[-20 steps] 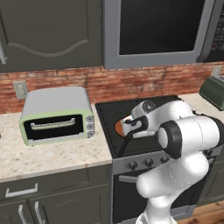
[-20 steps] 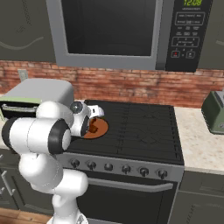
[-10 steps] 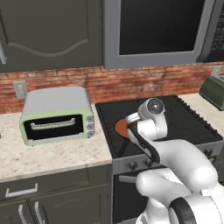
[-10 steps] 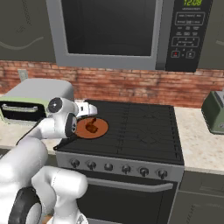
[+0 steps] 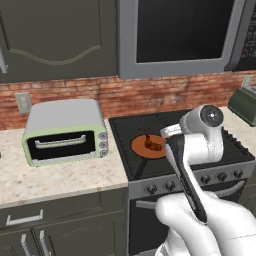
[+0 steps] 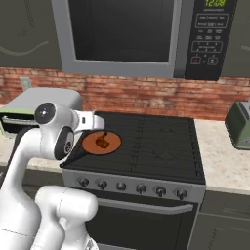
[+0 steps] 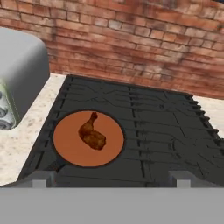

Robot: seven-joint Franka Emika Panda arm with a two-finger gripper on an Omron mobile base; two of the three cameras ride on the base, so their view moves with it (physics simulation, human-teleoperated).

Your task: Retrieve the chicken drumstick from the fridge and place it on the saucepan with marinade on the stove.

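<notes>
The chicken drumstick (image 7: 92,134) lies on the marinade in the saucepan (image 7: 65,151) on the stove (image 7: 166,131); the gripper (image 7: 109,179) is spread and empty, so placement appears complete

The arm (image 5: 197,145) hides the right edge of the saucepan with marinade (image 5: 142,148) in the left base view, but its handle can be made out in the hand view. The toaster (image 6: 240,124) is cut by the right edge. The stove (image 7: 166,131) knobs are hidden in the hand view.
</notes>
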